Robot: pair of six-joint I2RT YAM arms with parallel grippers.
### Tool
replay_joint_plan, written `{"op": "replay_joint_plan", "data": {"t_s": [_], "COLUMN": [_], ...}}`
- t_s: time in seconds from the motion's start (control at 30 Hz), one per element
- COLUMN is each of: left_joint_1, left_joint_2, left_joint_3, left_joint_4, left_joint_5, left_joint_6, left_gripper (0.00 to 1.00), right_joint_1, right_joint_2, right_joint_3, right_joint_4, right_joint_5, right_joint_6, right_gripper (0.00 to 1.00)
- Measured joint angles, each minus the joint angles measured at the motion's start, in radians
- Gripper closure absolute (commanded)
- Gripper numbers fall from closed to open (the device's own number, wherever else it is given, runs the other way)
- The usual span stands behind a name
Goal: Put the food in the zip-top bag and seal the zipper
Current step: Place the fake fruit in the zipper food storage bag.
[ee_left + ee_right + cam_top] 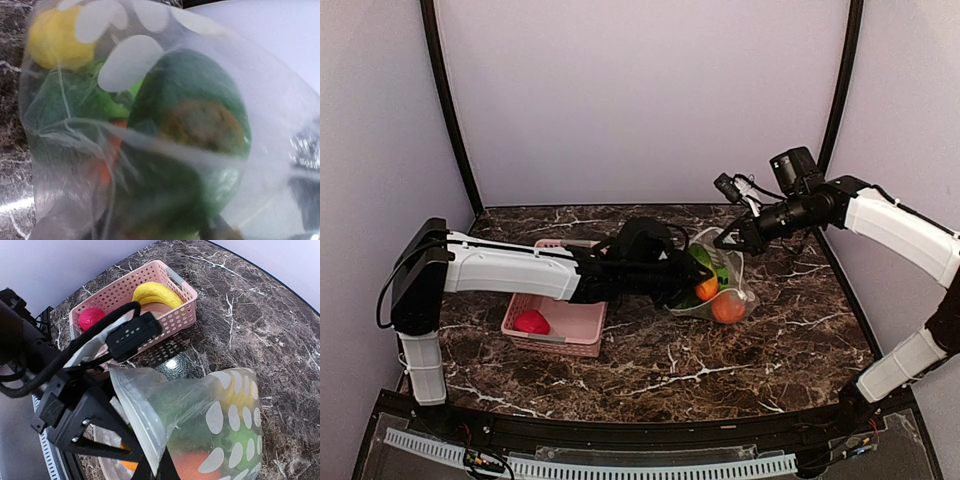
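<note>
The polka-dot zip-top bag (738, 272) stands slumped at mid-table, its mouth held up. My right gripper (728, 240) is shut on the zipper edge (145, 415), pinched at the bottom of the right wrist view (161, 467). My left gripper (678, 280) reaches into the bag mouth. Its fingers are mostly hidden, and it seems shut on a green piece with a brown centre (195, 115). Inside the bag lie an orange (728, 307), a yellow lemon-like piece (52, 40) and other green pieces (65, 100). A banana (152, 294) and a magenta-red piece (531, 322) lie in the pink basket (555, 343).
The pink basket (172, 277) stands left of the bag, under my left forearm (510, 270). My left gripper's black body (75, 420) crowds the bag mouth. The dark marble table (720, 370) is walled at the back and both sides.
</note>
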Motion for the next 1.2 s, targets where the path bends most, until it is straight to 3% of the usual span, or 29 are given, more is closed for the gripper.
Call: {"op": "replay_joint_plan", "data": {"t_s": [0.33,0.7,0.97,1.2], "left_joint_1": [0.055,0.071,0.069,0.029], "left_joint_2": [0.143,0.240,0.239,0.113], "left_joint_3": [0.145,0.159,0.183,0.015], "left_joint_4": [-0.002,0.158,0.158,0.181], "left_joint_5": [-0.055,-0.006,0.029,0.010], "left_joint_6": [-0.057,-0.166,-0.148,-0.129], "left_gripper": [0.44,0.31,0.31,0.33], "right_joint_1": [0.009,0.009,0.009,0.002], "right_joint_2": [0.016,0.029,0.041,0.060], "right_joint_3": [-0.006,0.006,0.021,0.030], "right_joint_4": [0.006,0.004,0.002,0.002], "right_joint_5": [-0.063,-0.080,-0.081,-0.044], "right_joint_6": [0.009,0.023,0.023,0.017], "right_gripper": [1.00,1.00,1.00,1.00]}}
